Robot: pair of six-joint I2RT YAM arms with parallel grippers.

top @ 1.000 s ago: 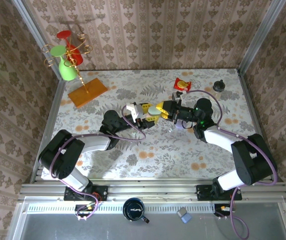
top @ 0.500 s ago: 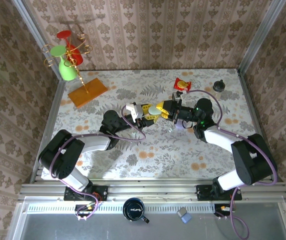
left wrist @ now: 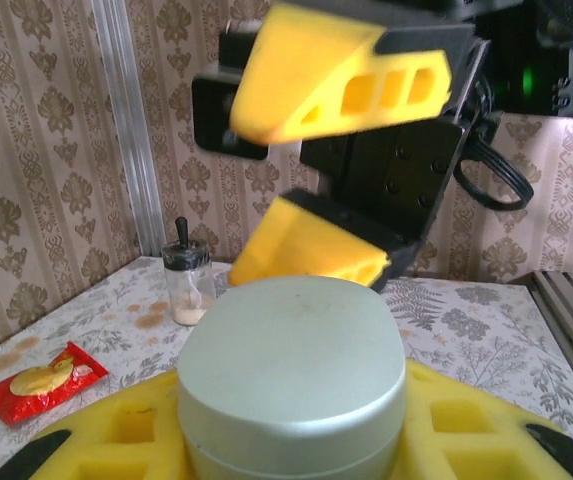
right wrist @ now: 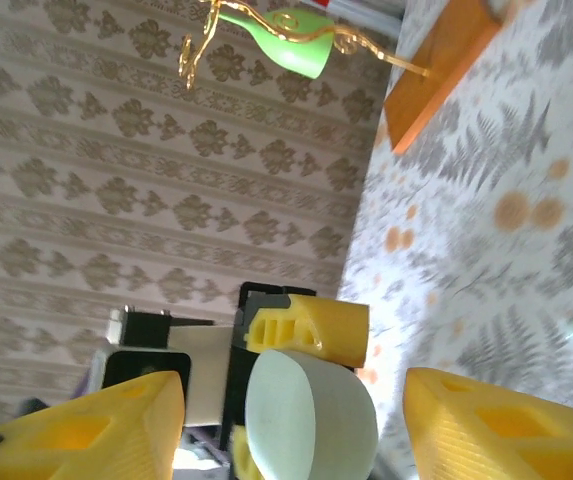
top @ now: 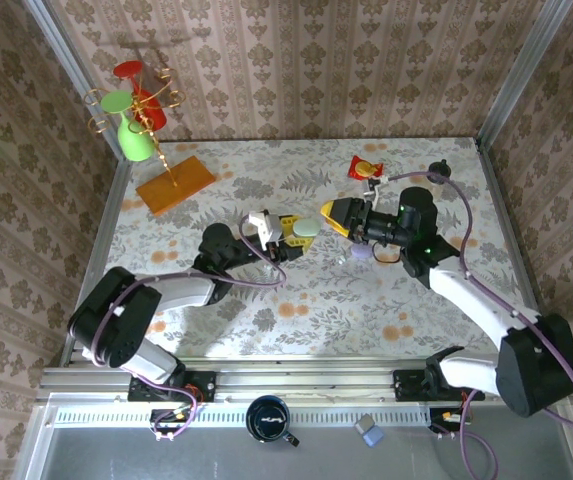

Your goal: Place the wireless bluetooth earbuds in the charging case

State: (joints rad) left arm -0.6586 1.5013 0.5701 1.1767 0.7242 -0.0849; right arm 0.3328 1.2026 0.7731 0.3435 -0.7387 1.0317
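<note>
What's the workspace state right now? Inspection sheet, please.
Surface: floral tablecloth, nothing spilled that I can see.
Job's things: pale green case, lid down, held above the table; earbuds too small to tell.
Clutter: red snack packet, black-capped bottle, cup stand.
Claws: left claw shut on the case; right claw open, facing it, not touching.
Cables: purple cables loop off both arms.
Surroundings: patterned walls, metal frame.

No text, label or number can be read.

Oval case sits in left gripper, facing right gripper.
</note>
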